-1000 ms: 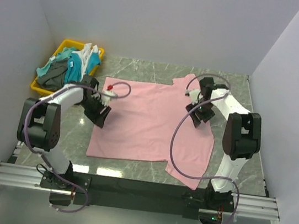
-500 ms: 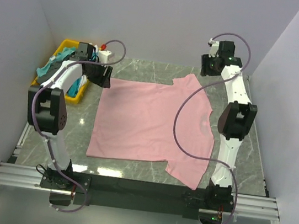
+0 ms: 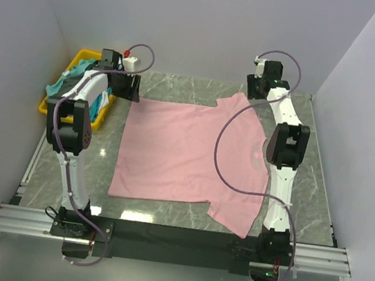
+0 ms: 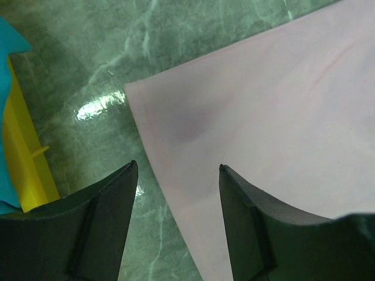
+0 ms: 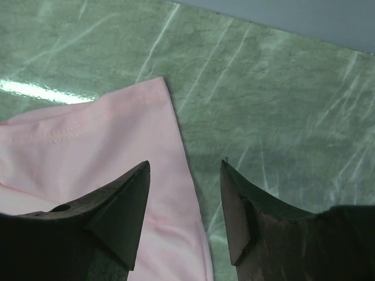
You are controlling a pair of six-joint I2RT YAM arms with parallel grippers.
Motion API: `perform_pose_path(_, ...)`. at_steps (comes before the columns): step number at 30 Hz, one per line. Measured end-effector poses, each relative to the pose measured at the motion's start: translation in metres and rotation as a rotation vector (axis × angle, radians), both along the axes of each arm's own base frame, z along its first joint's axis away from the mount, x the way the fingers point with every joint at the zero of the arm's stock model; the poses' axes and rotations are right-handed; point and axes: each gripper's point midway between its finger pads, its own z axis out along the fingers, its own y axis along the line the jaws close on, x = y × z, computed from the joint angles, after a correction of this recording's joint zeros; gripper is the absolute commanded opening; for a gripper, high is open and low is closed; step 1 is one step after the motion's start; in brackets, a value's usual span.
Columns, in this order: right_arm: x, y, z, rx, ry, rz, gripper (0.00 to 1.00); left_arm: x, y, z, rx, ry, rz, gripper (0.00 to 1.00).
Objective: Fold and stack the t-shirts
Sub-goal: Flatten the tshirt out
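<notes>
**Pink shirt spread flat, far corners not yet gripped**

Pink cloth fills the middle of the marble table (image 3: 320, 166): the pink t-shirt (image 3: 186, 151) is laid out flat. Its hem lies along the left, its neckline faces right, and one sleeve points to the far side and the other to the near edge. The fabric looks thin and smooth, with only faint creases, and a stitched seam can be seen along the far sleeve's end.

The first fold is judged to be in hand, at the reaching stage. The left gripper (image 4: 177, 172) is held above the far hem corner with its fingers spread and nothing between them. The right gripper (image 5: 184, 167) is poised over the far sleeve's end, likewise spread and empty.

For the next move, both grippers would need to be lowered onto the cloth edges and closed on a single layer. The far side could then be lifted and carried towards the near side together, so that the shirt is not skewed.

The remaining shirts (image 3: 61, 84), teal and grey among them, are heaped in the yellow bin (image 3: 85, 55) at the far left, so most of the task is judged undone.
</notes>
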Motion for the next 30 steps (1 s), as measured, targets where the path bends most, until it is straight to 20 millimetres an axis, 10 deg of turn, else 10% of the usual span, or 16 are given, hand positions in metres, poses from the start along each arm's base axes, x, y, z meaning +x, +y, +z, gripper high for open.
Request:
perform_pose_path(21,-0.006,0.033,-0.051,-0.175,0.06,0.139,0.6,0.01,0.005,-0.01,0.021,0.004,0.027,0.63)
perform_pose_path(30,-0.019,0.005,-0.013,-0.26,0.057,0.209,0.59,0.01,0.004,-0.013,0.012,0.005,0.027,0.63)
